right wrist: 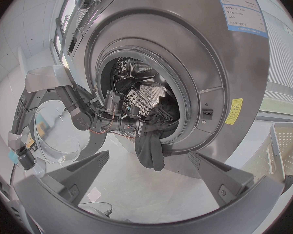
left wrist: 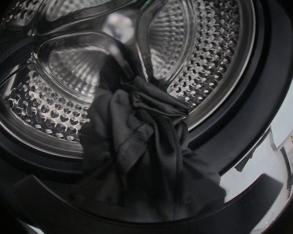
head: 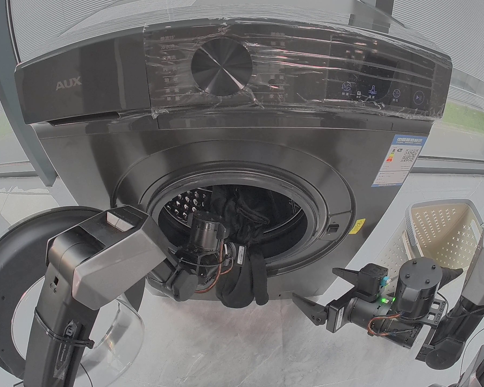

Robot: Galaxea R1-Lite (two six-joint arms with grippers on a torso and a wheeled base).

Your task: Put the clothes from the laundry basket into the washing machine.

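One black garment (head: 244,275) draped over drum lip of one washing machine (head: 285,151), part inside, part dangling outside. One laundry basket (head: 446,232) at your right. Two grippers: left gripper (head: 231,252) against garment, grip you cannot tell; right gripper (head: 313,282) low beside basket, spread apart, empty.

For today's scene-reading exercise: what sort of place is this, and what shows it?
Probably a laundry area: a front-loading washing machine with its door open, a black garment hanging over its rim, and a pale laundry basket beside it.
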